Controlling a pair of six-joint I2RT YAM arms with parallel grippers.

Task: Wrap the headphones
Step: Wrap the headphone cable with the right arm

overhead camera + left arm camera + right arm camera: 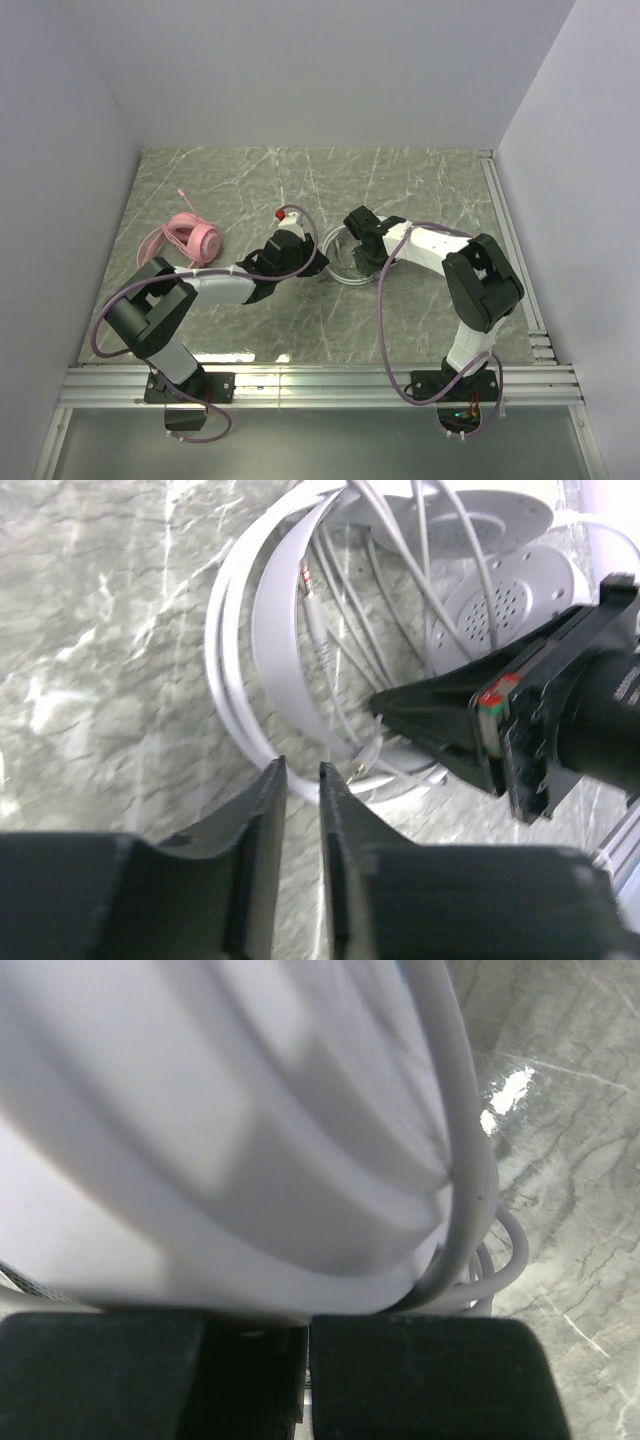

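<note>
white headphones (343,262) are seen mid-table (420,180), between both grippers, thin cable (318,630) looped inside the band | pink headphones (192,240) are seen well apart, far left | left gripper (300,772): jaws kept a tiny bit apart, nothing between | right gripper (307,1325): pressed against white headphones, tips hidden, grip cannot be told

White headphones (336,272) mostly beneath right claw (307,1335), blurred in its view.
</note>
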